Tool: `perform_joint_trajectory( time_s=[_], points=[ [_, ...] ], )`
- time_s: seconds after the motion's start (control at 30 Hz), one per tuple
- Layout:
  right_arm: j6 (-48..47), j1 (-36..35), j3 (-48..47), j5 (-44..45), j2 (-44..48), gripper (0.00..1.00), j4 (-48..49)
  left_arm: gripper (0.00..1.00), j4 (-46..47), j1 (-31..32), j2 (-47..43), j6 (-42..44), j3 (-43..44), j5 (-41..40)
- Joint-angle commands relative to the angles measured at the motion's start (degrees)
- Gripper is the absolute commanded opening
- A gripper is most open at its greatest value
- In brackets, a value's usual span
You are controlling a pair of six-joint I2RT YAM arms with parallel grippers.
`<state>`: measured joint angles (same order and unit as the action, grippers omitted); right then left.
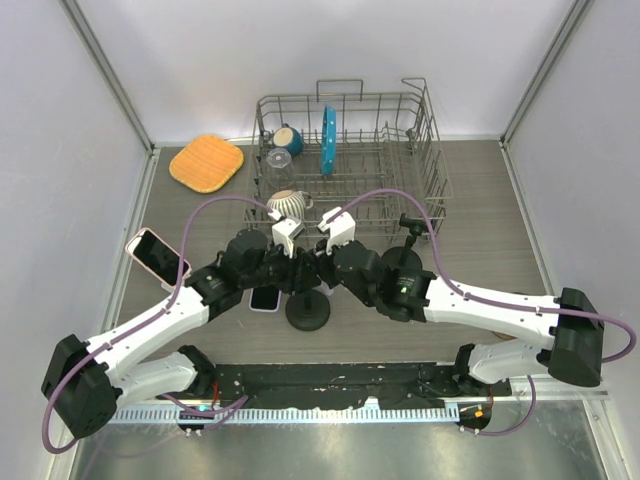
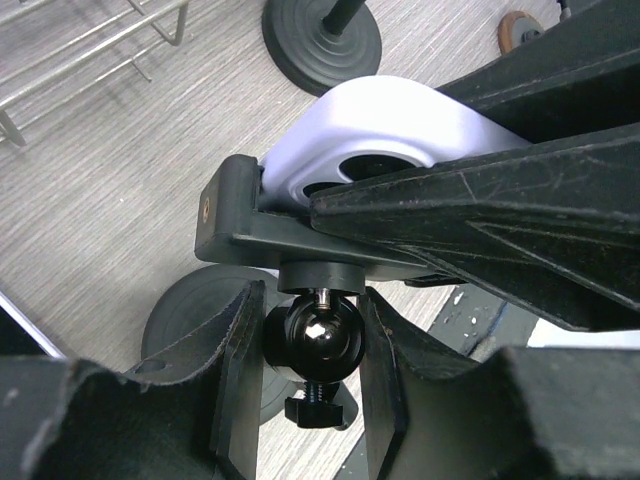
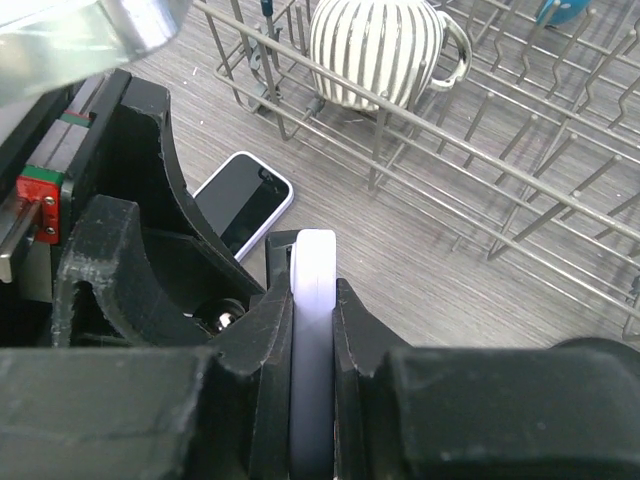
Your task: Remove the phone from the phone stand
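Note:
The phone (image 3: 318,255) is white-cased and stands edge-on in the clamp of the black phone stand (image 1: 308,312). It also shows in the left wrist view (image 2: 390,130). My right gripper (image 3: 315,300) is shut on the phone's edge, one finger on each face. My left gripper (image 2: 312,310) is shut on the stand's ball joint (image 2: 312,340) just under the clamp. In the top view both grippers, left (image 1: 297,268) and right (image 1: 316,264), meet above the stand's round base and hide the phone.
A second phone (image 1: 264,298) lies flat beside the stand's base, and a pink phone (image 1: 155,256) sits at the left. A second stand (image 1: 410,228) is by the dish rack (image 1: 432,150). A striped mug (image 1: 288,203) and an orange pad (image 1: 206,162) are behind.

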<state>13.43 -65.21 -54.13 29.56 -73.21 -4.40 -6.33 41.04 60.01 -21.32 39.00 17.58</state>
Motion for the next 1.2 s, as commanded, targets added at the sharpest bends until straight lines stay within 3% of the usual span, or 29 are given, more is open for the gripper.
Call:
perform_joint_trajectory(
  time_s=[0.0,0.23,0.53,0.7,0.87,1.17],
  points=[
    [-0.5,-1.8,-1.9,1.8,2.5,0.01,-10.3,0.0,3.5,-1.0,-2.8,-5.2,0.8,-2.7],
    [2.4,-4.6,-2.5,5.5,3.1,0.01,-18.5,0.0,5.2,-4.8,-3.8,-9.1,-0.3,-3.3],
    [3.8,-4.8,-3.2,7.0,4.0,0.01,-22.6,0.0,4.7,-4.9,-3.7,-8.4,-0.2,-3.5],
    [5.2,-4.7,-5.4,14.9,2.6,0.01,-24.9,0.0,5.0,-4.6,-3.8,-7.4,-0.1,-1.9],
    [8.5,-2.5,-7.2,21.2,2.7,0.01,-27.5,0.0,4.7,-3.3,-4.5,-6.5,-0.1,-3.0],
    [13.9,1.7,-8.2,25.2,1.7,0.01,-31.4,0.0,3.9,-1.7,-5.7,-5.7,-0.1,-4.6]
  ],
)
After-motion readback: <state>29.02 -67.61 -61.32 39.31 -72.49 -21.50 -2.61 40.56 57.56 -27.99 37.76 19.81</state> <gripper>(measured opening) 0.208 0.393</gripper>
